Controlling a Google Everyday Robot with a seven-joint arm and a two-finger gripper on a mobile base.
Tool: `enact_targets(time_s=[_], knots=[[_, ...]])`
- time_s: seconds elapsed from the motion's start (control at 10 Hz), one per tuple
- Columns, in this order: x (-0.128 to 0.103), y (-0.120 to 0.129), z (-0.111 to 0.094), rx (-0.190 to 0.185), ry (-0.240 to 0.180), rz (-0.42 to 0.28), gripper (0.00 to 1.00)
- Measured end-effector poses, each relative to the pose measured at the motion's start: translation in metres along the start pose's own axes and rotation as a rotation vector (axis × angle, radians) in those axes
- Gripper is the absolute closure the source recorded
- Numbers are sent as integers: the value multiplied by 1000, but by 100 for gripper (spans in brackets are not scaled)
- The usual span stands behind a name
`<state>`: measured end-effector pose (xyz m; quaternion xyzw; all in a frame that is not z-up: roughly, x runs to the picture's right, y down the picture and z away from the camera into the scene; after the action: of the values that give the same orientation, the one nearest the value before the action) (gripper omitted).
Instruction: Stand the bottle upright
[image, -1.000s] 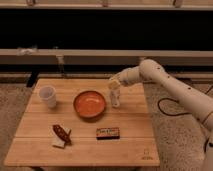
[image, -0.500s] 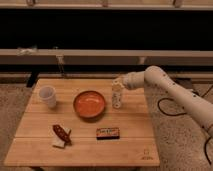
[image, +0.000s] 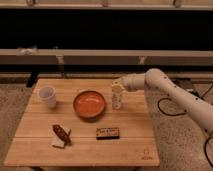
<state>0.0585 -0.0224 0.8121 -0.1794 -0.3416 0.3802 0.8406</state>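
Note:
The bottle (image: 117, 99), small and whitish with a pale cap, stands upright on the wooden table (image: 130, 145), just right of the orange bowl. My gripper (image: 119, 84) sits at the bottle's top, reaching in from the right on the white arm (image: 165, 85). Whether it grips the cap is not visible.
An orange bowl (image: 90, 104) sits mid-table and a white paper cup (image: 47, 96) at the left. A dark box with orange print (image: 108, 132) and a brown snack beside a white piece (image: 61, 135) lie near the front edge. A black cable (image: 167, 105) lies on the floor at the right.
The arm's elbow has dropped and shifted right while the gripper stayed at the bottle's top. The bottle stands in the same spot.

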Motion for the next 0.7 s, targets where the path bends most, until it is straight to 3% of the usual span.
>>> enact_targets(time_s=[0.3,0.4,0.7], knots=[[2,3,-4,-1,-9,7,25],[3,3,-6,-1,-10,9,21],[6,5,-9,2,-13,17,20]])
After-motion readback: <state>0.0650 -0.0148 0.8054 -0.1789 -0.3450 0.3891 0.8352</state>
